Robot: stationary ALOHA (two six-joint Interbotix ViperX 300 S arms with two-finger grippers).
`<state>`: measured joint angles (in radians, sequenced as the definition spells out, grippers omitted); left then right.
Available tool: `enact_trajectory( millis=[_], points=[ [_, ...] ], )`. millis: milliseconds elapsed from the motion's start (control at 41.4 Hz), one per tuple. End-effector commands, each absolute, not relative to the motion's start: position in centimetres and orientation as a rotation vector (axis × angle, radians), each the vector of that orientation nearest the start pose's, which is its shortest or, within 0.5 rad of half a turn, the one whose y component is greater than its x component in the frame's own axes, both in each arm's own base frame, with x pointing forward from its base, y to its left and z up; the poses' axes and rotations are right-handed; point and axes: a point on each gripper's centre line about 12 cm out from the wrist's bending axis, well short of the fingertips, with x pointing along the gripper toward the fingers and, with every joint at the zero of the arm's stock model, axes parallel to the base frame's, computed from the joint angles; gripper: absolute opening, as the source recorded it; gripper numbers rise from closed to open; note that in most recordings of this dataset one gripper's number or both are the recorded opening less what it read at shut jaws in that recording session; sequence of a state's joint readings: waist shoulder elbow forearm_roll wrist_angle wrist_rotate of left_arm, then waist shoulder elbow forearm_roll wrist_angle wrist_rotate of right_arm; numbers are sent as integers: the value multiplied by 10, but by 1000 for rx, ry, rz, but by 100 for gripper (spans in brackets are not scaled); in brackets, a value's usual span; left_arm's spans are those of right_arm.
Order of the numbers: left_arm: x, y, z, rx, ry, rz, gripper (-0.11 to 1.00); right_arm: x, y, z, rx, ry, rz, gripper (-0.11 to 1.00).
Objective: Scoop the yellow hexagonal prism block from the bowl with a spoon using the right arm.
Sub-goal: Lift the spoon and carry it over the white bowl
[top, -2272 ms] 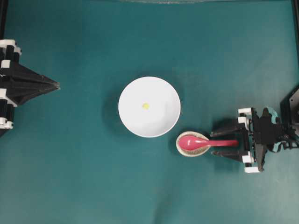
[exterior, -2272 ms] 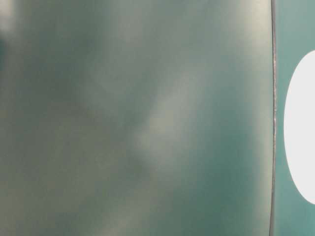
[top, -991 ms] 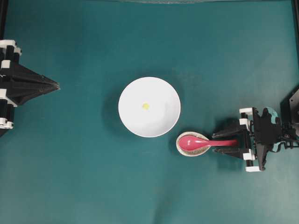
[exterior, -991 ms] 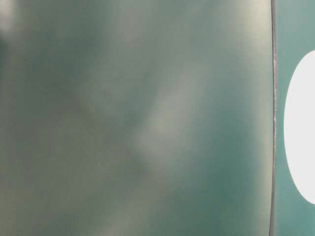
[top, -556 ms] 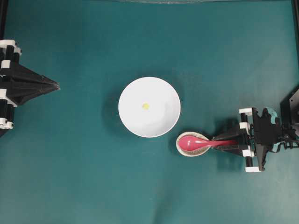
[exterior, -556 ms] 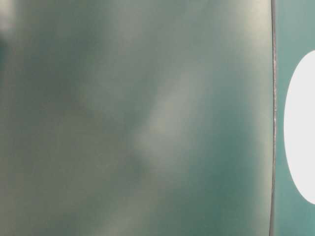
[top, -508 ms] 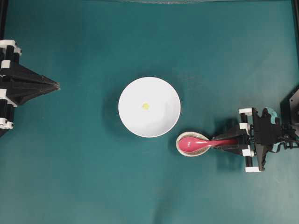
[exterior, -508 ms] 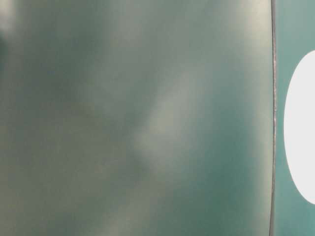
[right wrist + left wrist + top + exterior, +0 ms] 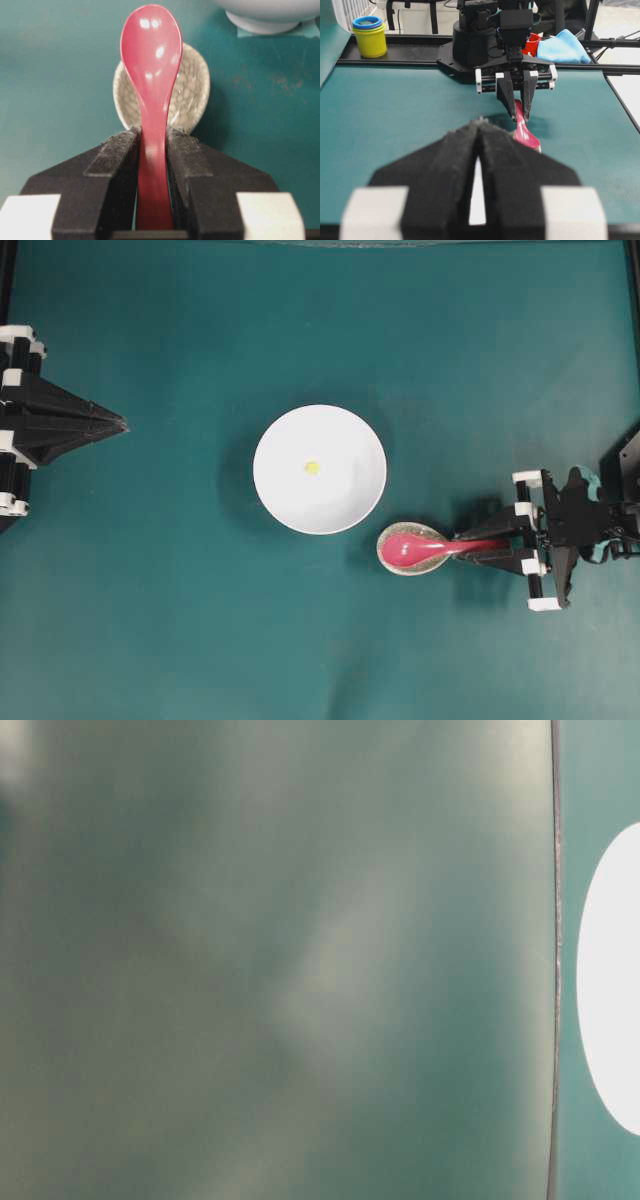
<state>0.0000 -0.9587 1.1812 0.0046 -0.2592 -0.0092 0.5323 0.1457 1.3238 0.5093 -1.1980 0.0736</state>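
Observation:
The white bowl (image 9: 320, 469) stands mid-table with the tiny yellow hexagonal prism block (image 9: 312, 467) near its centre. Just right of and below the bowl, the pink-red spoon (image 9: 425, 547) has its scoop over a small speckled dish. My right gripper (image 9: 462, 547) is shut on the spoon's handle. In the right wrist view both pads press the handle of the spoon (image 9: 151, 60), with the right gripper (image 9: 152, 135) just behind the scoop. My left gripper (image 9: 122, 424) is shut and empty at the far left, pointing toward the bowl.
The speckled beige dish (image 9: 192, 95) sits under the scoop, close to the bowl's foot (image 9: 265, 12). Beyond the far table edge are stacked yellow and blue cups (image 9: 369, 36) and a blue cloth (image 9: 562, 48). The table-level view is blurred, showing only a piece of the bowl (image 9: 615, 980).
My right gripper's jaws, wide apart on either side of the handle a second ago, have closed onto it. The left arm, bowl and block have not moved.

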Motion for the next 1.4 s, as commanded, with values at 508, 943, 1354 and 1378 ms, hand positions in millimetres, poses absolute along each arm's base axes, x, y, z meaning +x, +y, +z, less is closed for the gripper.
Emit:
enact_trajectory(
  millis=[508,943,1354,1378],
  points=[
    [202,0,288,1,-20,0,1,237,52,128,192,288,-32,23],
    [201,0,287,18,-2,-1,1,260,31,162,235,393,-72,23],
    [202,0,284,20,18,-2,1,290,10,194,294,539,-76,23],
    [202,0,284,20,20,-1,1,292,9,196,301,549,-77,23]
  ],
)
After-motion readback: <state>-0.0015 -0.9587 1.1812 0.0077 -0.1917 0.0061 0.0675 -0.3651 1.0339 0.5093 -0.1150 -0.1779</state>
